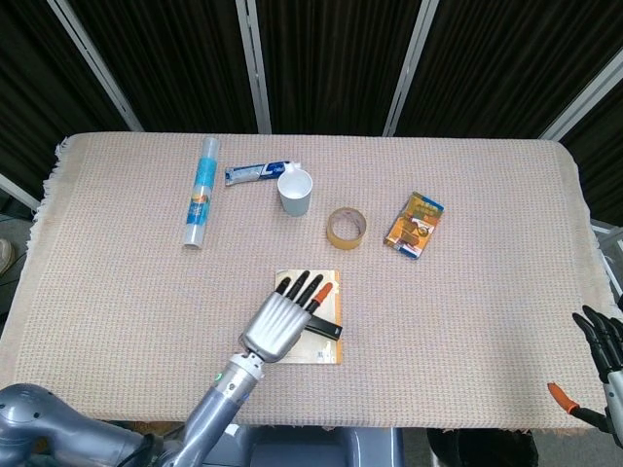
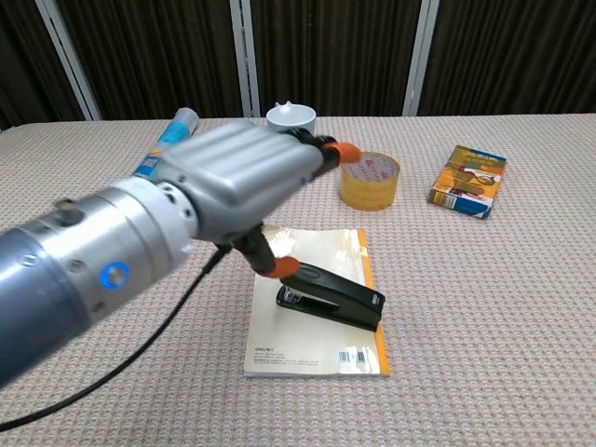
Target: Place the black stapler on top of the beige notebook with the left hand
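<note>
The left hand (image 2: pixel 237 177) is seen raised above the near middle of the counter (image 1: pixel 467 321), fingers (image 1: pixel 302 288) released and spread straight, nothing gripped. In the chest view the thumb tip is shown overlapping the left end of the stapler (image 2: pixel 331 300) below it. The black stapler is laid flat on the beige notebook (image 2: pixel 317 349), angled across its right half, with one end near the orange spine edge. The notebook itself is found close to the near edge of the counter, roughly at its middle, partly covered by the hand in the head view.

At the near right corner, the right hand (image 1: pixel 605 348) is caught just off the counter edge; its dark fingers are spread upward and nothing is seen in them.

Further back, a roll of tape (image 1: pixel 346 226) is set near the centre of the counter, with a small orange box (image 1: pixel 415 225) to its right. Beyond the tape, a white cup (image 1: pixel 295 191) is stood upright, and a tube of toothpaste (image 1: pixel 255 173) is laid just behind it toward the far edge. A rolled cylinder in clear wrap (image 1: pixel 201 191) is laid toward the far left, pointing from far edge to near.
</note>
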`<action>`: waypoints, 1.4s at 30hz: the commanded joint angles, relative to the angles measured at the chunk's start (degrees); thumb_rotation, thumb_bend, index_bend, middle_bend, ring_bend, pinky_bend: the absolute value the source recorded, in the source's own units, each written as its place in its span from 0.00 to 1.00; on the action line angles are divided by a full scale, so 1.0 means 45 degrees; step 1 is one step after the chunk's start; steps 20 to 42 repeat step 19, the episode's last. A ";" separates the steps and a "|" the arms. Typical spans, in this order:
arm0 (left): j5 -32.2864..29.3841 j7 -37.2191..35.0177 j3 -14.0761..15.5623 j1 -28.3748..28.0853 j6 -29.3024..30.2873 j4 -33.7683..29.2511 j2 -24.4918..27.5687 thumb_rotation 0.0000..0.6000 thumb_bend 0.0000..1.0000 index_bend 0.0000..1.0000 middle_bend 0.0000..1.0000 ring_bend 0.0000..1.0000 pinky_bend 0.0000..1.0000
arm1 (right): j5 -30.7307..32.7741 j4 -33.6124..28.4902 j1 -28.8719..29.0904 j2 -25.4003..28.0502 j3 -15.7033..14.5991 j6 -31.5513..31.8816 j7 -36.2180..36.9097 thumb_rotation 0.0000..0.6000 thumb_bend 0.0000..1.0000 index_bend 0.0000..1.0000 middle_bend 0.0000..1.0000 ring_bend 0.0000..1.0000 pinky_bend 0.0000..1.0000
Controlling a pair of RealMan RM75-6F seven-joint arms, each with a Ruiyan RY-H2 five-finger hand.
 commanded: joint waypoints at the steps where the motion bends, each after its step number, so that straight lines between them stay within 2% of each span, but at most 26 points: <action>1: 0.1836 -0.0070 0.1592 0.1514 0.2126 -0.2103 0.2356 1.00 0.24 0.02 0.02 0.03 0.20 | -0.0035 -0.0042 -0.0027 -0.0078 -0.0002 0.0004 -0.0257 1.00 0.16 0.00 0.00 0.00 0.00; 4: 0.3166 -0.0466 0.2751 0.2696 0.3633 -0.2465 0.3524 1.00 0.24 0.02 0.01 0.02 0.20 | -0.0106 -0.0097 -0.0011 -0.0189 -0.0008 -0.0072 -0.0674 1.00 0.16 0.00 0.00 0.00 0.00; 8: 0.4568 -0.2393 0.4291 0.4620 0.5622 -0.1589 0.4980 1.00 0.23 0.00 0.00 0.00 0.17 | -0.0125 -0.0217 0.0002 -0.0322 -0.0029 -0.0206 -0.1107 1.00 0.16 0.00 0.00 0.00 0.00; 13: 0.4662 -0.4762 0.5110 0.6766 0.7464 -0.0189 0.6010 1.00 0.16 0.00 0.00 0.00 0.13 | -0.0037 -0.0314 -0.0030 -0.0454 0.0004 -0.0257 -0.1541 1.00 0.16 0.00 0.00 0.00 0.00; 17: 0.4589 -0.7316 0.5042 0.7897 0.8068 0.0734 0.6469 0.99 0.15 0.00 0.00 0.00 0.13 | 0.0123 -0.0430 -0.0022 -0.0516 0.0055 -0.0360 -0.1754 1.00 0.16 0.00 0.00 0.00 0.00; 19: 0.4765 -0.7833 0.4907 0.8058 0.8102 0.0951 0.6704 0.98 0.15 0.00 0.00 0.00 0.12 | 0.0176 -0.0475 0.0013 -0.0534 0.0082 -0.0438 -0.1815 1.00 0.16 0.00 0.00 0.00 0.00; 42: 0.4765 -0.7833 0.4907 0.8058 0.8102 0.0951 0.6704 0.98 0.15 0.00 0.00 0.00 0.12 | 0.0176 -0.0475 0.0013 -0.0534 0.0082 -0.0438 -0.1815 1.00 0.16 0.00 0.00 0.00 0.00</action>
